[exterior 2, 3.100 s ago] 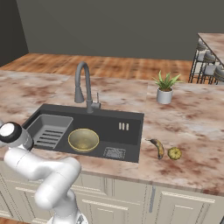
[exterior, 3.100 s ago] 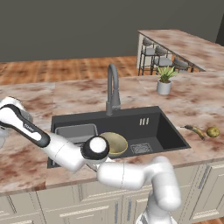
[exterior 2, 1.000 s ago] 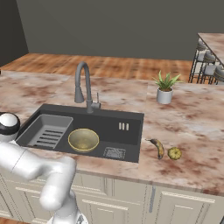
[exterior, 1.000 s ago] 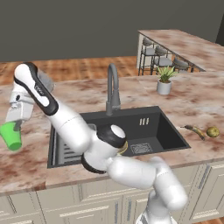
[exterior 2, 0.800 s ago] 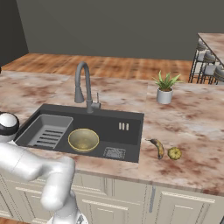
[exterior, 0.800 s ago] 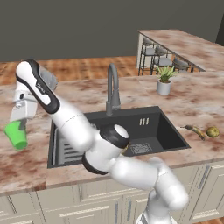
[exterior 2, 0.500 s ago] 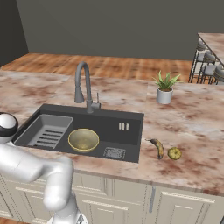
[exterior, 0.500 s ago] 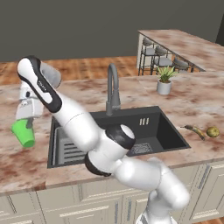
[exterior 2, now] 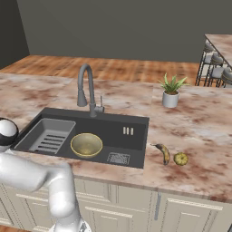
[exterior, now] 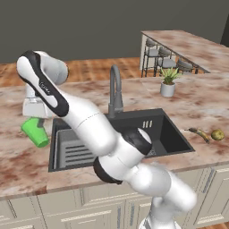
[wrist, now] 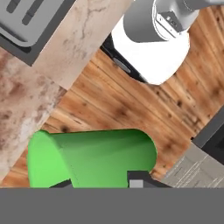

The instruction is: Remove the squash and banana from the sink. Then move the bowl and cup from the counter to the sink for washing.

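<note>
Cup (exterior: 36,132), bright green, is seen in the left base view held tilted in the air at the gripper (exterior: 36,120), over the counter (exterior: 22,156) just left of the sink (exterior: 170,134). The gripper's fingers are pressed onto the cup. The grey ribbed tray (exterior: 74,150) is seen in the left part of the basin, and the faucet (exterior: 115,89) rises behind it. Far to the right on the counter, the banana (exterior: 199,133) and the squash (exterior: 218,134) are seen lying just beside each other, out of the sink.

In the right base view, the olive-yellow bowl (exterior 2: 86,144) is seen resting inside the sink (exterior 2: 131,145), right of the ribbed tray (exterior 2: 47,136). The banana (exterior 2: 164,153) and squash (exterior 2: 181,158) are shown on the counter (exterior 2: 199,136) to the right of the basin, with a potted plant (exterior 2: 171,94) farther back.

In the hand view, the cup (wrist: 94,157) is seen lying across the frame, pinched at the bottom edge by the dark fingertips (wrist: 138,179), with wooden floor (wrist: 131,105) behind it.

The fruit removal and the bowl's move are judged done; only the cup's placing in the sink appears to be left.
</note>
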{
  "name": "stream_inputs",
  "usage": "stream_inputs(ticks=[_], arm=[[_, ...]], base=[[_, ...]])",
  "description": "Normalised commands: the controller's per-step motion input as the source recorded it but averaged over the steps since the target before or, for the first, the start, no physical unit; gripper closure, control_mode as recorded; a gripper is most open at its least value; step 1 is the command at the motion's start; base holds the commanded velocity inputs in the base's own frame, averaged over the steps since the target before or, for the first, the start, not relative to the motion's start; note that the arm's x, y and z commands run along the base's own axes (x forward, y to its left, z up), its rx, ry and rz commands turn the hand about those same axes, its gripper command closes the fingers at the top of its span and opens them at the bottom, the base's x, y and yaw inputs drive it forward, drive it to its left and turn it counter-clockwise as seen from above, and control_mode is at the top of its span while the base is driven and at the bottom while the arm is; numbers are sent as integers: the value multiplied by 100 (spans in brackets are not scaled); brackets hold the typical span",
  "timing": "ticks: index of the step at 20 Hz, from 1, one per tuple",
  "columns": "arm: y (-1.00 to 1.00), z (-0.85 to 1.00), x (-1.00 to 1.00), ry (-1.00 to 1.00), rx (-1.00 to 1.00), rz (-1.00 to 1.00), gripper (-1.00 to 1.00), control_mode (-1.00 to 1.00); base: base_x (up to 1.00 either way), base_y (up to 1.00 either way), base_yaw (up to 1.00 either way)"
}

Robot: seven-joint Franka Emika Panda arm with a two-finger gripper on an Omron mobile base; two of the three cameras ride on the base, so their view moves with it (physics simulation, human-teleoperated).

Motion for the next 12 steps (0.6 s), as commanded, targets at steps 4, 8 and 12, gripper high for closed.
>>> stream_inputs(ticks=[4,8,12], arm=[[-37,15,-13,-19,0,5,100,-100],[-40,13,-8,-14,0,4,100,-100],[-44,5,0,-6,0,1,100,-100]], base=[[0,0,0],[0,0,0],[0,0,0]])
